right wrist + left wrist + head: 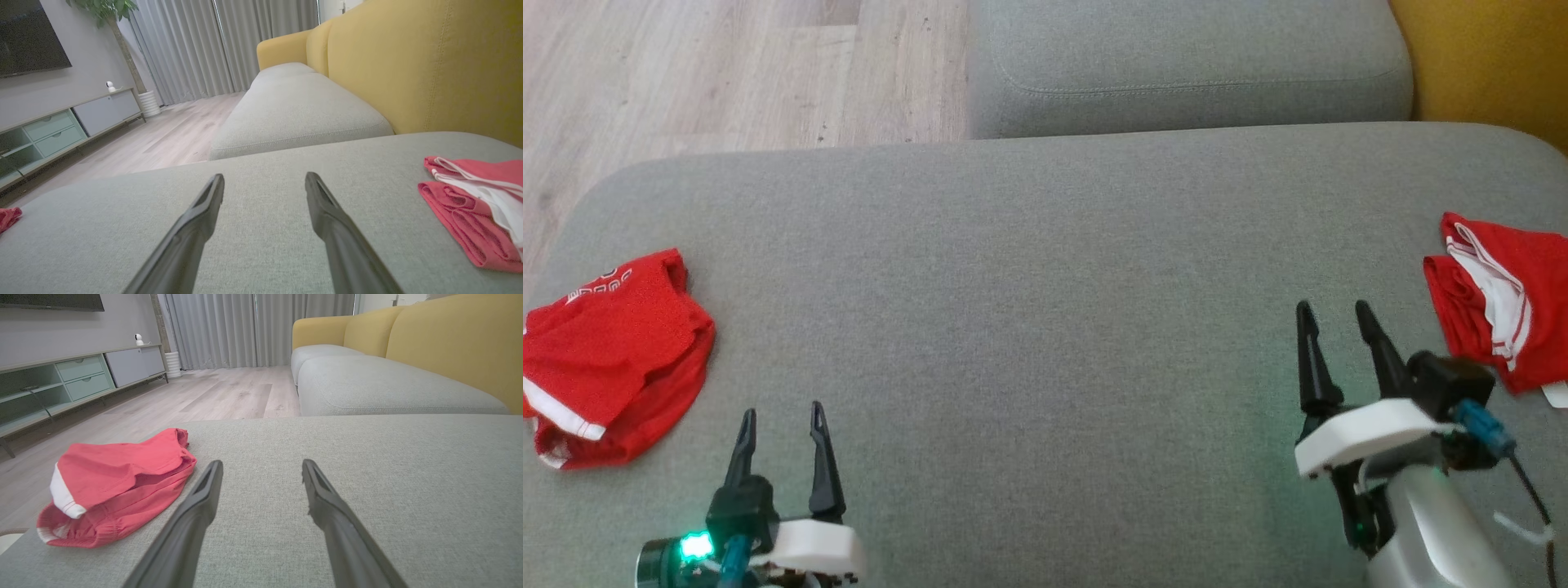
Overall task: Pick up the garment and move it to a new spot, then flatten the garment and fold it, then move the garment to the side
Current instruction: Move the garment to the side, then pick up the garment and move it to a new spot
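A crumpled red garment (613, 351) with white trim lies at the left end of the grey seat cushion (1045, 269); in the left wrist view this garment (118, 482) sits just left of my fingers. My left gripper (783, 409) (262, 462) stands open and empty to its right, apart from it. A second red and white garment (1503, 302) (470, 204) lies folded at the cushion's right end. My right gripper (1333, 305) (264, 175) is open and empty just left of it, not touching.
A second grey cushion (1188, 69) adjoins the far edge, with the yellow backrest (1486, 57) at the right. Wooden floor (711, 73) lies beyond the cushion's far left edge. A TV cabinet (73, 375) and curtains stand across the room.
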Robot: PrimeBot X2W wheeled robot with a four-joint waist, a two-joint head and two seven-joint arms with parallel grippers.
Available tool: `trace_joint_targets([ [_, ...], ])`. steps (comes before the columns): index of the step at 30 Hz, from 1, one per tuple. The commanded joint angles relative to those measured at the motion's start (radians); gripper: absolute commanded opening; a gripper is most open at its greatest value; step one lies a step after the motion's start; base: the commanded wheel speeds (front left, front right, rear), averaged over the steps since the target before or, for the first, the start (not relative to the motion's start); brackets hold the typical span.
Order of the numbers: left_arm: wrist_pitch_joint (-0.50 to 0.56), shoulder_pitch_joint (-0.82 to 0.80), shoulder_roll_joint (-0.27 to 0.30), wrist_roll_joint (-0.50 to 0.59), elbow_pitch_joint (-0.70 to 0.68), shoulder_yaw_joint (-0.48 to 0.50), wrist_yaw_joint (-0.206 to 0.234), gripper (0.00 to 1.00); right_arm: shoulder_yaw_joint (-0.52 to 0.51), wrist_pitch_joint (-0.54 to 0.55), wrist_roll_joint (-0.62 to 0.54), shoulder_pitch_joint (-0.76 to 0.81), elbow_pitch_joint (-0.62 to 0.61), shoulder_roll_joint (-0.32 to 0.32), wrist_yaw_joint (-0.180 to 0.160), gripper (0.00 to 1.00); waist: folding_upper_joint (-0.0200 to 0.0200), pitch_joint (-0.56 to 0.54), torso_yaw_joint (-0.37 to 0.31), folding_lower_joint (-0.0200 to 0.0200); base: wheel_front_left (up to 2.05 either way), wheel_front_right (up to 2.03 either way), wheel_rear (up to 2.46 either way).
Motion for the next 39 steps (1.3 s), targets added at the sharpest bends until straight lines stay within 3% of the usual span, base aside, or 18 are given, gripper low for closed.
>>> trace_joint_targets([
  [1,-0.005,-0.023,0.004,0.002,-0.034,0.041,0.001,1.0,0.028,-0.004,0.004,-0.004,-0.032,0.003,0.007,1.0,0.0,0.001,0.0,0.0001,0.0,0.0,0.0],
  [7,-0.005,-0.033,0.004,-0.005,-0.028,0.035,-0.001,1.0,0.036,-0.004,-0.006,0.006,-0.031,0.003,0.007,1.0,0.0,0.008,0.031,0.0001,0.0,0.0,0.0],
  [14,-0.005,-0.034,0.004,-0.015,-0.013,0.023,0.004,1.0,0.067,-0.004,0.004,0.015,-0.027,0.003,0.007,1.0,0.0,0.019,0.138,0.0001,0.0,0.0,0.0],
  [21,-0.005,-0.016,0.004,-0.026,-0.015,0.051,0.006,1.0,0.128,-0.004,0.039,0.008,-0.019,0.003,0.007,1.0,0.0,0.038,0.327,0.0001,0.0,0.0,0.0],
  [25,-0.005,-0.005,0.004,-0.028,-0.015,0.089,0.01,1.0,0.147,-0.004,0.051,-0.007,-0.014,0.003,0.007,1.0,0.0,0.054,0.385,0.0001,0.0,0.0,0.0],
  [31,-0.005,-0.024,0.017,-0.019,-0.007,0.153,-0.008,1.0,0.169,-0.004,0.051,-0.032,-0.01,0.003,0.007,1.0,0.0,0.093,0.4,0.0001,0.0,0.0,0.0],
  [39,-0.005,-0.147,0.091,-0.028,0.01,0.259,-0.048,1.0,0.163,-0.004,0.011,-0.079,-0.022,0.003,0.007,1.0,0.0,0.2,0.341,0.0001,0.0,0.0,0.0],
])
